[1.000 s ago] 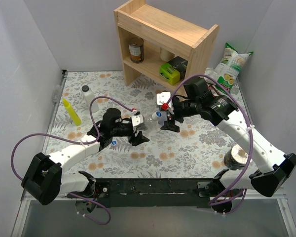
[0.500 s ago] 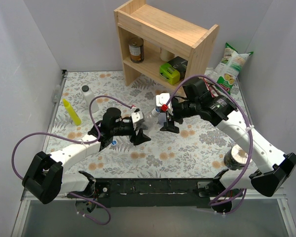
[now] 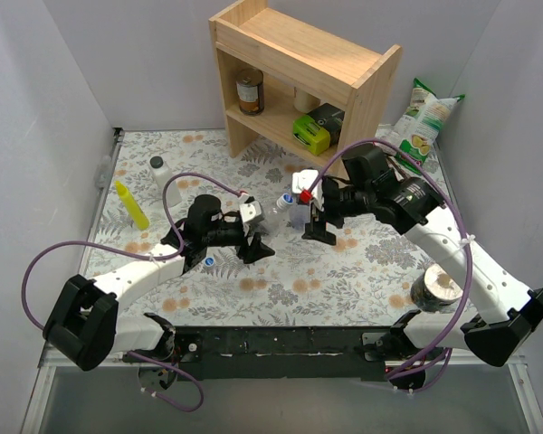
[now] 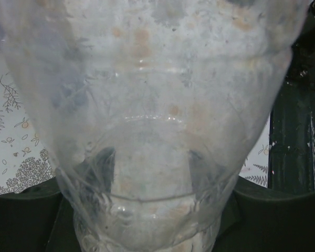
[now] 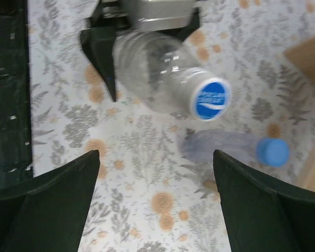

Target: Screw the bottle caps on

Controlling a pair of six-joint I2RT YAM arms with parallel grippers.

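My left gripper [image 3: 256, 242] is shut on a clear bottle [image 3: 273, 215], held tilted above the table with its neck toward the right arm. That bottle fills the left wrist view [image 4: 147, 105]. In the right wrist view it [image 5: 152, 73] carries a blue cap [image 5: 211, 98]. My right gripper [image 3: 317, 224] is open and empty, a little to the right of the cap; its fingers [image 5: 47, 194] frame bare table. A second, bluish bottle [image 5: 220, 146] with a blue cap [image 5: 273, 152] stands behind. A loose blue cap [image 3: 210, 259] lies by the left arm.
A wooden shelf [image 3: 299, 81] with a can and a green box stands at the back. A yellow squeeze bottle [image 3: 131, 206] and a white bottle with dark cap [image 3: 160, 176] are at the left. A snack bag [image 3: 425, 117] and a round tin [image 3: 437, 287] are at the right.
My right gripper has moved slightly to the right, away from the cap end of the held bottle. The left gripper still holds the bottle, slightly shifted.
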